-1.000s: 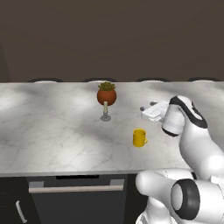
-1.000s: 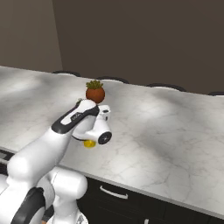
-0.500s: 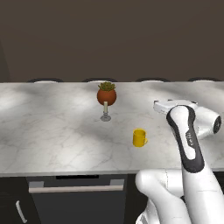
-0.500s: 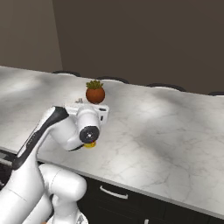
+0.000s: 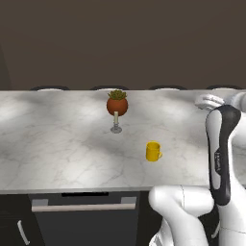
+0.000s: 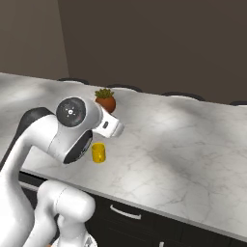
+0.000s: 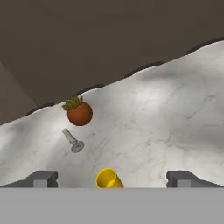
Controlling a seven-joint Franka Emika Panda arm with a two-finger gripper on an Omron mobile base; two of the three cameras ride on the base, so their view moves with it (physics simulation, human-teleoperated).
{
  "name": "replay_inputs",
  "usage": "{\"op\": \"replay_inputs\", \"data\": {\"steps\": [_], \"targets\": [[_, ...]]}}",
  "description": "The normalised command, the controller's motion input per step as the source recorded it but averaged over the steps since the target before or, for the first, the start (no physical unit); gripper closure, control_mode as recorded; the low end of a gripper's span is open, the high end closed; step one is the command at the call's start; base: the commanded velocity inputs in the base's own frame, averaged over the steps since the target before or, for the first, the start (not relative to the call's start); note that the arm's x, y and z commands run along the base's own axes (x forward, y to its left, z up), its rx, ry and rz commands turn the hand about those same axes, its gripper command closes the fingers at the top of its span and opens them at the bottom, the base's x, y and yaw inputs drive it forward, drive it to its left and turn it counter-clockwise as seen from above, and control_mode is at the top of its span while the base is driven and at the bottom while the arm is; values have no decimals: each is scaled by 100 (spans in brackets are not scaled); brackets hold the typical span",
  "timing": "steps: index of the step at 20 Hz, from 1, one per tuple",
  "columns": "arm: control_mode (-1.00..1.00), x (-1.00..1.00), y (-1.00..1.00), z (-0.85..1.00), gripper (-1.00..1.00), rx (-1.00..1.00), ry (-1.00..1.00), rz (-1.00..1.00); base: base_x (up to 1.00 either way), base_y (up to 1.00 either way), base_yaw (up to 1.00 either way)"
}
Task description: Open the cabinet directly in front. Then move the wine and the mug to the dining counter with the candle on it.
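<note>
Since my gripper (image 7: 112,179) is sitting with its two fingertips spread about as wide as they go and nothing between them, I'd say the mug part is basically done and I'm in the letting-go-and-backing-off bit. Nearest to me in the hand view, the yellow mug (image 7: 108,179) stands well away from the fingertips, on the marble and not pinched by anything. From the left base view it sits upright near the front edge of the dining counter (image 5: 57,153), handle pointing right, above the dark dishwasher front (image 5: 81,221).

A bit further back is the candle (image 5: 116,104), that thin pale stick in front of the red-brown plant pot with the green tuft, near the mug but clearly apart from it. So that's the right counter, good. Beyond that it's just bare marble, then a row of dark rounded shapes along the far edge (stool tops maybe, can't really tell), and a plain brown wall (image 5: 125,43) behind.

No wine on this counter that I can see, so my guess is that one's still to fetch. Next move as I judge it: lift the hand straight up and away so I don't clip the mug, then swing the base round to the cabinet for the bottle.
</note>
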Motion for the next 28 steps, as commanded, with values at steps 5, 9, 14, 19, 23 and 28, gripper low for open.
{"op": "replay_inputs", "data": {"steps": [5,9,14,19,23,28], "targets": [[-100,-26,0,0,-100,-1,4,-4,0,0,0],[-100,-38,0,-2,-100,0,0,0,0,0,0],[-100,-100,51,-28,-100,-15,0,5,0,0,0],[-100,-100,75,-34,-100,-25,-11,1,0,0,0],[-100,-66,25,-11,-100,-15,-21,-1,0,0,0],[100,-2,0,0,-100,0,0,0,-49,0,-27]]}}
